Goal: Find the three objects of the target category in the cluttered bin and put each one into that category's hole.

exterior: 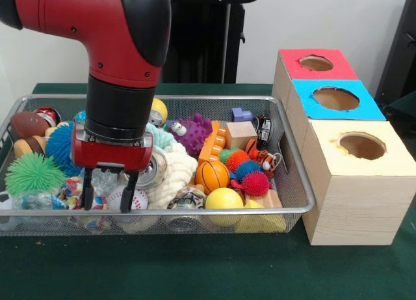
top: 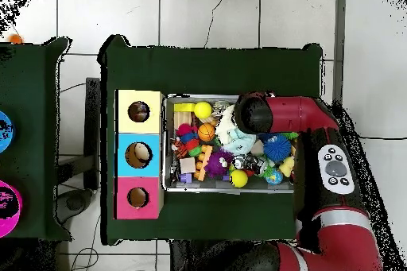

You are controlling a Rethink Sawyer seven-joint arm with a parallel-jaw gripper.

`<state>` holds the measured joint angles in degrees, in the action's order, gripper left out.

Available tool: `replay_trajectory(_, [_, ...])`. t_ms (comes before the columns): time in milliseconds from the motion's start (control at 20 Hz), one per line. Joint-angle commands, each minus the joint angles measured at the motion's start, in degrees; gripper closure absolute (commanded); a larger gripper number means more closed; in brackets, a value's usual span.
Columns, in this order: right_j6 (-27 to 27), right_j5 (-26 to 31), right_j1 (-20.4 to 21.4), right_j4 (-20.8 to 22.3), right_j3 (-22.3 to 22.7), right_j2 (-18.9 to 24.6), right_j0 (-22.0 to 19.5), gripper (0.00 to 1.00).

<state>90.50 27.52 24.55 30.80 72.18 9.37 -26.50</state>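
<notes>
The wire mesh bin [exterior: 162, 227] is full of toys; it also shows in the overhead view [top: 167, 145]. My gripper [exterior: 109, 197] hangs low over the bin's front left part. It is open, with one finger [exterior: 88, 192] on each side of a pale crumpled thing [exterior: 104, 181]. A white cloth with coloured spots [exterior: 68, 192] lies just left of the fingers, partly buried. A baseball [exterior: 122, 200] lies by the right finger. The yellow-surround hole [exterior: 362, 146] tops the nearest wood-grain box, right of the bin, and shows in the overhead view [top: 138, 111]. In that view the arm [top: 254, 113] hides the gripper.
Around the gripper lie a green spiky ball [exterior: 32, 173], a blue spiky ball [exterior: 60, 147], a can [exterior: 155, 170] and a white rope knot [exterior: 174, 177]. A basketball [exterior: 212, 175] and a yellow ball [exterior: 223, 201] lie further right. The blue-surround hole [exterior: 335, 98] and red-surround hole [exterior: 316, 63] sit behind the yellow one.
</notes>
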Motion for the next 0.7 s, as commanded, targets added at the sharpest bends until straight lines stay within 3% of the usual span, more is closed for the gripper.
replay_trajectory(50, [-2.95, 0.04, -3.81, 5.25, -0.05, -0.28, 0.2, 0.0])
replay_trajectory(550, [-6.51, 1.61, -3.42, 5.95, -0.12, 0.55, -2.05, 0.0])
replay_trajectory(700, [-9.54, 4.37, -2.47, 5.23, 0.77, 1.75, -3.07, 0.0])
